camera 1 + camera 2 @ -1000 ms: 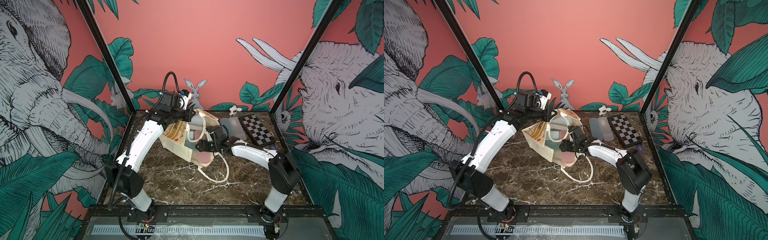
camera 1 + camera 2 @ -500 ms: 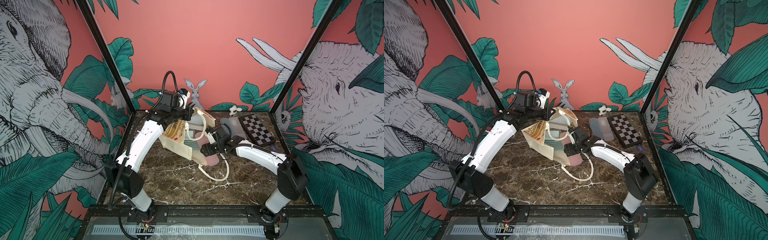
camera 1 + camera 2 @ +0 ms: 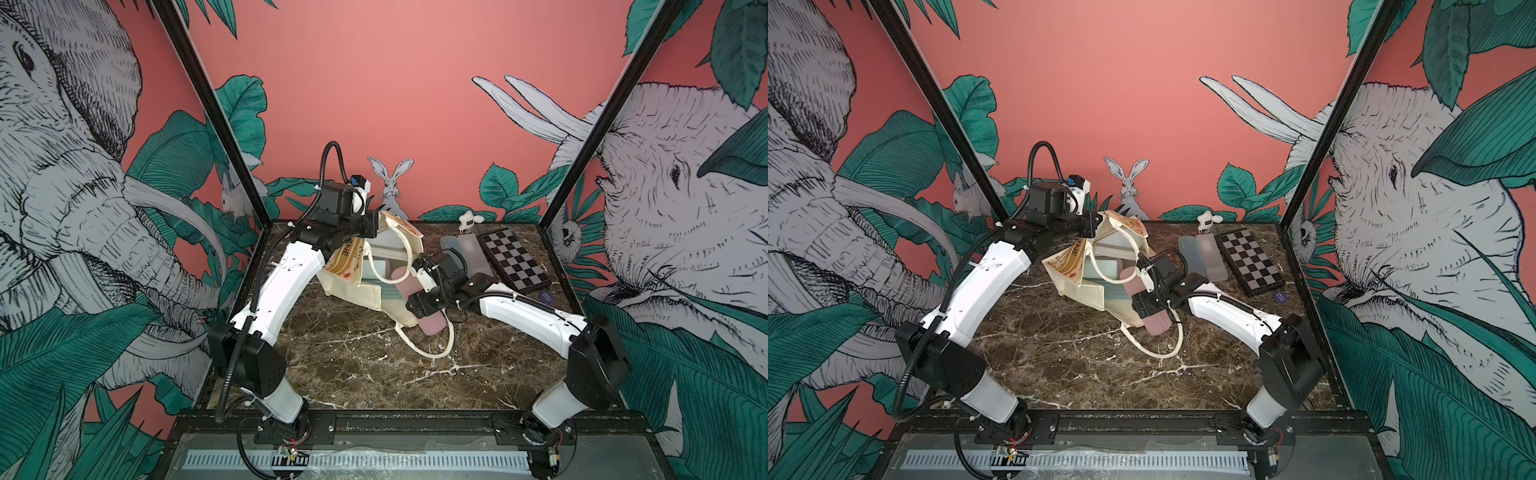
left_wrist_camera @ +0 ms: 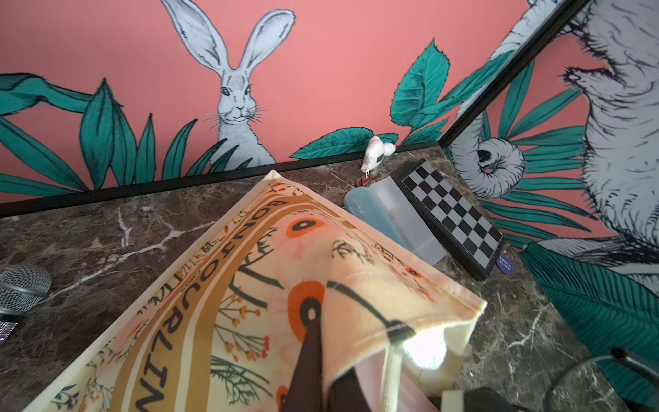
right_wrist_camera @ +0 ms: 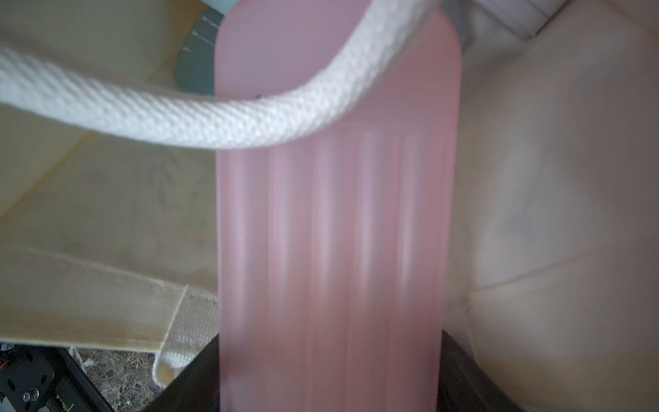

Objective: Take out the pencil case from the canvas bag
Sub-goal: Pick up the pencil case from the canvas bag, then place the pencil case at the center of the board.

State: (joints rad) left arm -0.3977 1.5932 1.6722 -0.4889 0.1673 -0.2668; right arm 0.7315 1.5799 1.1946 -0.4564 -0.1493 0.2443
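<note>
The cream canvas bag (image 3: 353, 291) (image 3: 1088, 293) lies slumped on the marble table, its mouth facing my right arm. My left gripper (image 3: 371, 229) (image 3: 1093, 224) (image 4: 321, 367) is shut on the bag's printed upper rim (image 4: 249, 285) and holds it up. The pink ribbed pencil case (image 3: 433, 323) (image 3: 1156, 325) (image 5: 335, 214) sticks out of the mouth, with my right gripper (image 3: 417, 293) (image 3: 1142, 293) (image 5: 331, 374) shut across its width. One cream handle (image 5: 221, 125) crosses over the case. The other handle (image 3: 432, 351) lies on the table.
A chessboard (image 3: 513, 259) (image 3: 1250, 262) and frosted grey flat boxes (image 3: 465, 249) (image 3: 1208, 257) lie at the back right, with a small white toy (image 3: 467, 219) behind them and a purple disc (image 3: 546, 297) nearby. Teal-grey flat items (image 3: 376, 270) remain inside the bag.
My right gripper has drawn the pink pencil case farther out of the bag's mouth, toward the front right. The left gripper has kept its hold on the rim.
</note>
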